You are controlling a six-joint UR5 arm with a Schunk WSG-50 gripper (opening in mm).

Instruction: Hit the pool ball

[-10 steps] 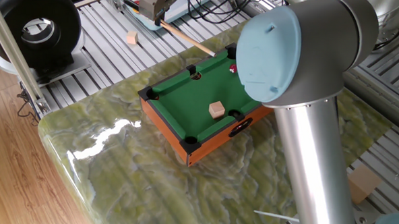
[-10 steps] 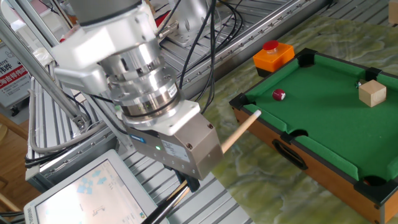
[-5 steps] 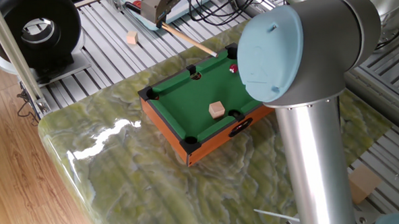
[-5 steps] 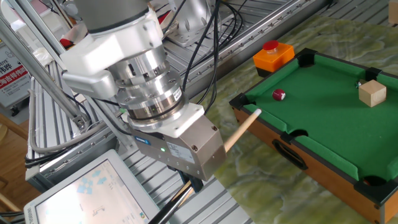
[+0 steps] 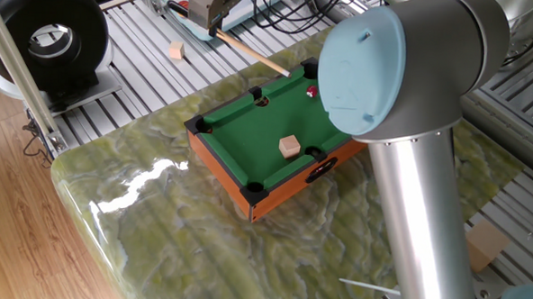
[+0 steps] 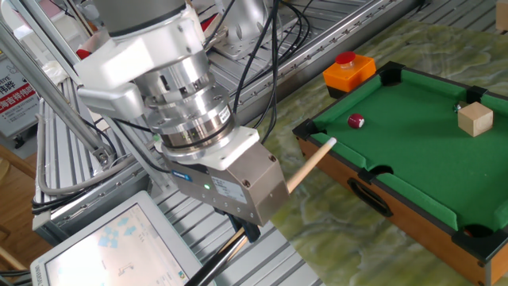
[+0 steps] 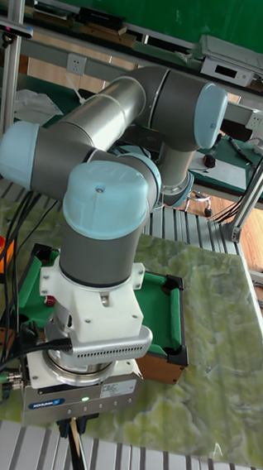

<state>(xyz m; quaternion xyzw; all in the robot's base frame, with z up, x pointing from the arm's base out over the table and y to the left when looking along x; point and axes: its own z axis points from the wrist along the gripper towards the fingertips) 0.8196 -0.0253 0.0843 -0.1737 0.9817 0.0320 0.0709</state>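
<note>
Lining up the shot is the step in hand, by my reading. Your claw [image 6: 238, 230] is clamped on the butt of a thin wooden cue [image 6: 309, 165], which points away from it toward the toy pool table [image 6: 444, 171]. The cue's white tip sits just over the near rail of that table, beside a corner pocket.

The pool ball [image 6: 356, 121] lies on the green felt ahead of the claw, beyond the cue tip and a little apart from it, not yet touched. It sits near the corner closest to the red button on its orange box [image 6: 348, 70], which stands on the tabletop [image 5: 155, 226] outside the rail. The tan wooden cube [image 6: 475, 119] rests far beyond the ball, well clear of the line.

Next, you need a short push along the cue's own axis. Check first that the tip points at the ball's centre, since a small angular error would slide it past. Keep the shaft clear of the rail.
</note>
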